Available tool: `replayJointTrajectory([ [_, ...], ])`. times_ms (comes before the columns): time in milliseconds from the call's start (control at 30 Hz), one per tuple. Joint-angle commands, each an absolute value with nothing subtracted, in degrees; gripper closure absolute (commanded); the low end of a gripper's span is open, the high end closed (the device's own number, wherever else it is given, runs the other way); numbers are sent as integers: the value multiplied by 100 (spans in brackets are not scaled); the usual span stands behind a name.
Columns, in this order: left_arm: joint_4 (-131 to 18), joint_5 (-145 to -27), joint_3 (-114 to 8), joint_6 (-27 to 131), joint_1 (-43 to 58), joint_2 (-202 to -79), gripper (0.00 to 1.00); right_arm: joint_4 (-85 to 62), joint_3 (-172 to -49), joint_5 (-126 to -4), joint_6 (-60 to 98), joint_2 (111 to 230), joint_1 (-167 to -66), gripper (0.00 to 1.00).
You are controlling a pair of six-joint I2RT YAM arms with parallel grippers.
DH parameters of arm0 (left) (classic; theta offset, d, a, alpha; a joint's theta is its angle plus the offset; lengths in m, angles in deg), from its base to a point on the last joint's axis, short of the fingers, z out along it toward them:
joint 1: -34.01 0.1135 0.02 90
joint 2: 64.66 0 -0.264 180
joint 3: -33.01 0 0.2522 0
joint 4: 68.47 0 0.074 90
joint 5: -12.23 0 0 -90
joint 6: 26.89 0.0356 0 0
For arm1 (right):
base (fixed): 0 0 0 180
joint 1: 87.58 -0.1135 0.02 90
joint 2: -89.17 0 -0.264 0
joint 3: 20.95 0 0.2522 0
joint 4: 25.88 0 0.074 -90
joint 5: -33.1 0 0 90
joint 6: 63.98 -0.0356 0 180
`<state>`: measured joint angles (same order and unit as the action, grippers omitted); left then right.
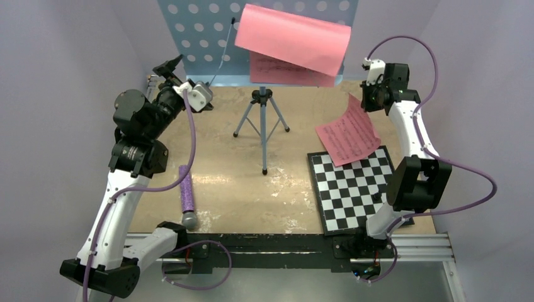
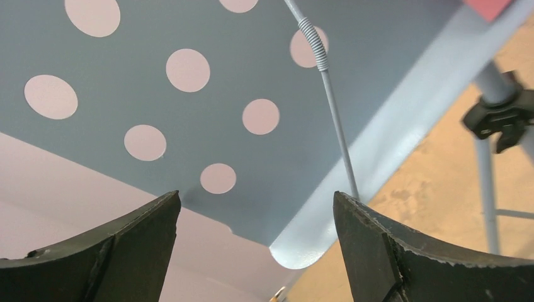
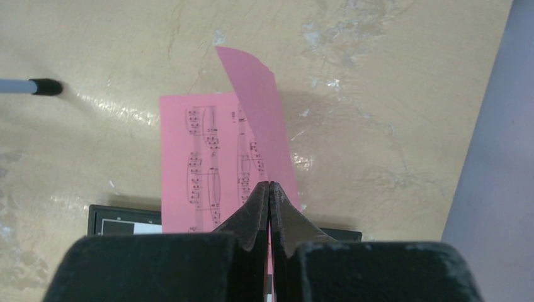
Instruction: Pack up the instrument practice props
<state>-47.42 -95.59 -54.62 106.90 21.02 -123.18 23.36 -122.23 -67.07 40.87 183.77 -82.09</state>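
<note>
Left end effector (image 2: 256,198): the fingers were spread wide and nothing was held between them. It was raised near the lower left corner of the stand's panel, apart from it.
Right end effector (image 3: 269,189): the fingers were pressed together, and the edge of a pink sheet was pinched between them.
Held pink sheet (image 1: 348,133): it was lifted by one edge and bent. The printed side was turned upward, and the lower part hung at the far corner of the checkered board.
Music stand (image 1: 201,38): the light-blue perforated panel was seen upright at the far middle of the bench, carried on tripod legs (image 1: 263,119) planted on the bench top.
Pages on the stand (image 1: 293,38): one pink page was curled forward over the panel's right part, and a second printed page (image 1: 289,72) was seen under it.
Wire page holder (image 2: 327,94): a thin arm with a spring was laid across the panel face.
Checkered board (image 1: 356,189): it was laid flat on the right front of the bench.
Purple-handled microphone (image 1: 186,195): it was laid on the bench (image 1: 233,182) at the left front, well apart from the stand.
</note>
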Motion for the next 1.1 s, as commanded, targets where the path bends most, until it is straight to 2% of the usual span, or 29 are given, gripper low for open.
replayJointTrajectory([
  [0,-3949,-10460,-5099,10151,1776,-12135,5,1902,-12889,-6922,3708,18777,-7998,100],
  [367,-3266,-10384,-5144,10047,1617,-12113,6,1724,-14281,-7008,3066,19875,-7844,100],
  [567,-3096,-10252,-5115,10112,1610,-12077,6,1712,-14256,-6504,2952,20183,-7673,100],
  [900,-2991,-10325,-5240,10179,1569,-12163,6,1790,-14243,-5799,3926,20562,-7598,100],
  [1000,-3005,-10334,-5205,10150,1547,-12156,6,1763,-14273,-5709,4003,20606,-7598,80],
  [1067,-3015,-10351,-5197,10141,1532,-12144,6,1727,-14274,-5543,4015,20605,-7603,77],
])
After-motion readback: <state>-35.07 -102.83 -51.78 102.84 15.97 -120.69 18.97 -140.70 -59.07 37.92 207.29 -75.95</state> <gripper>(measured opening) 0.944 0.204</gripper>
